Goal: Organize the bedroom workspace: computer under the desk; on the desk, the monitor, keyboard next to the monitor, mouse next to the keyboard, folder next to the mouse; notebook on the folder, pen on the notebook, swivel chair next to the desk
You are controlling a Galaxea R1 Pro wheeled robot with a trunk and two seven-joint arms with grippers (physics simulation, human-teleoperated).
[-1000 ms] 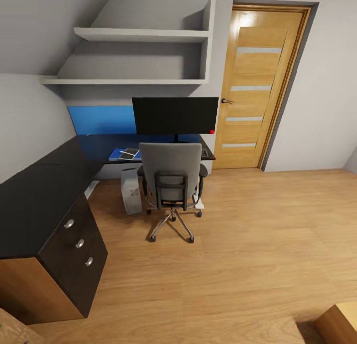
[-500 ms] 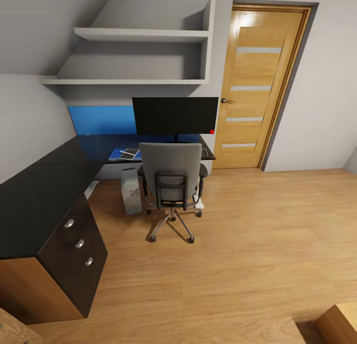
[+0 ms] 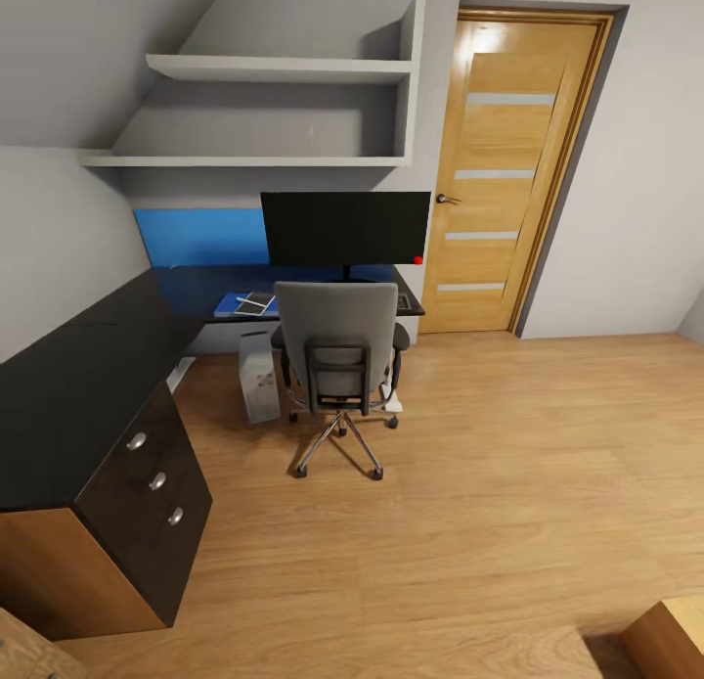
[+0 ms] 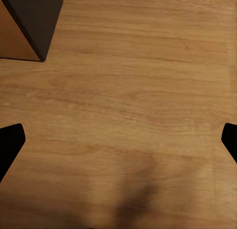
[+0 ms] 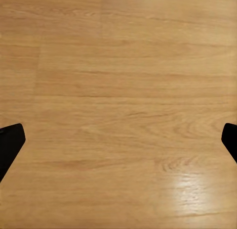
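The swivel chair stands at the black-topped desk, its grey back towards me. Behind it the monitor stands upright on the desk with a red dot at its lower corner. The silver computer stands on the floor under the desk, left of the chair. On the desk lies the blue folder with the greyish notebook and a thin pale pen on it. A sliver of the keyboard shows past the chair's back. The mouse is hidden. My left gripper and right gripper hang open over bare wooden floor.
The desk's black drawer unit juts out at the near left; its corner shows in the left wrist view. An oak door is shut at the right. Grey wall shelves hang above the desk. A wooden piece sits at the near right.
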